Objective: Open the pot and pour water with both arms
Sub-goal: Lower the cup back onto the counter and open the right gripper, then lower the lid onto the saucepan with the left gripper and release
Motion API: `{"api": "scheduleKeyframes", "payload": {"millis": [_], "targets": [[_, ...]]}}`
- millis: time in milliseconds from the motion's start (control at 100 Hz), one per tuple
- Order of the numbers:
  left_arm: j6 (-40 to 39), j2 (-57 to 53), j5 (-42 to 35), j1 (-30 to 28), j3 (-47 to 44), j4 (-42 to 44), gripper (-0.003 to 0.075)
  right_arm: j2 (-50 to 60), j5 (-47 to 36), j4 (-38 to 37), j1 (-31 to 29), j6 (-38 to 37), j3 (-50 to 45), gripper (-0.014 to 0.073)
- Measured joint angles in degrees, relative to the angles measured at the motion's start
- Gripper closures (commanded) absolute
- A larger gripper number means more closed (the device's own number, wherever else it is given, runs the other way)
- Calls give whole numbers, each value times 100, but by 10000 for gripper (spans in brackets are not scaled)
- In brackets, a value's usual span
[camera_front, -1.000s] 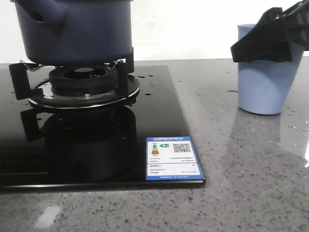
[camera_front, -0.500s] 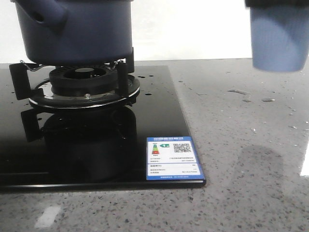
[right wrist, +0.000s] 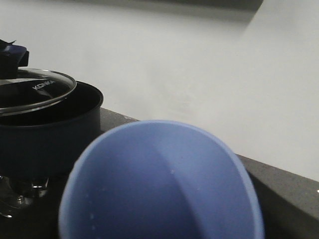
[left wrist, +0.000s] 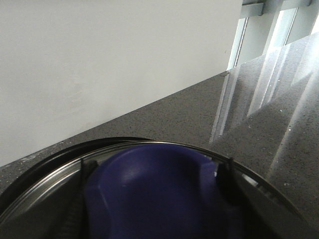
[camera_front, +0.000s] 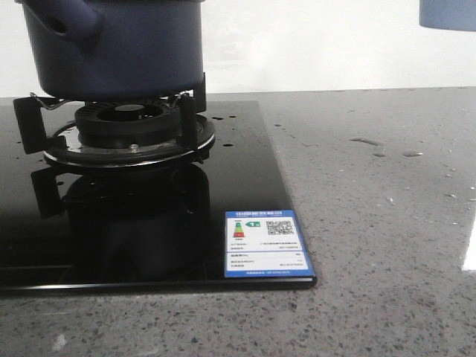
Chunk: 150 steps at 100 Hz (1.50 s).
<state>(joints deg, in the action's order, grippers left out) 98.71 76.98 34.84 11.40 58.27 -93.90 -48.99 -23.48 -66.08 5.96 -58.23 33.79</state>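
The dark navy pot (camera_front: 111, 52) stands on the burner at the far left; it also shows in the right wrist view (right wrist: 45, 139). Its glass lid (right wrist: 35, 92) lies tilted at the pot's mouth. I cannot tell if the lid touches the rim. My left gripper (left wrist: 159, 199) is shut on the lid's blue knob (left wrist: 149, 179), with a dark finger (left wrist: 227, 181) on each side. The light blue cup (camera_front: 448, 15) hangs high at the far right, only its base in view. It fills the right wrist view (right wrist: 159, 184) and hides my right gripper's fingers, which hold it.
The black glass hob (camera_front: 245, 171) covers the left half of the grey counter. The burner and its pot support (camera_front: 126, 130) sit under the pot. A blue-and-white label (camera_front: 266, 244) is at the hob's front right corner. Water drops (camera_front: 372, 141) lie on the counter. A white wall stands behind.
The cup has gone up from the counter at the right to the top edge of the front view, and the right gripper has left that view. The pot has not moved.
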Motion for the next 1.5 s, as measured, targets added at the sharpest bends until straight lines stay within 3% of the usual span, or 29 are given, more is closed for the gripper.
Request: {"api": "scheduleKeyframes", "payload": {"millis": [230, 320, 440, 630, 720, 1500], "targets": [[29, 206, 30, 0, 347, -75, 437, -538, 171, 0, 0, 0, 0, 659], [40, 206, 114, 0, 422, -123, 437, -905, 262, 0, 0, 0, 0, 616], [42, 206, 207, 0, 446, -160, 437, -1415, 274, 0, 0, 0, 0, 433], [52, 206, 315, 0, 446, -160, 437, -1869, -7, 0, 0, -9, -4, 36], [52, 206, 340, 0, 446, -160, 437, -1912, -90, -4, 0, -9, -4, -64], [55, 221, 419, 2, 446, -160, 437, -1224, -294, -34, 0, -9, 554, -24]]}}
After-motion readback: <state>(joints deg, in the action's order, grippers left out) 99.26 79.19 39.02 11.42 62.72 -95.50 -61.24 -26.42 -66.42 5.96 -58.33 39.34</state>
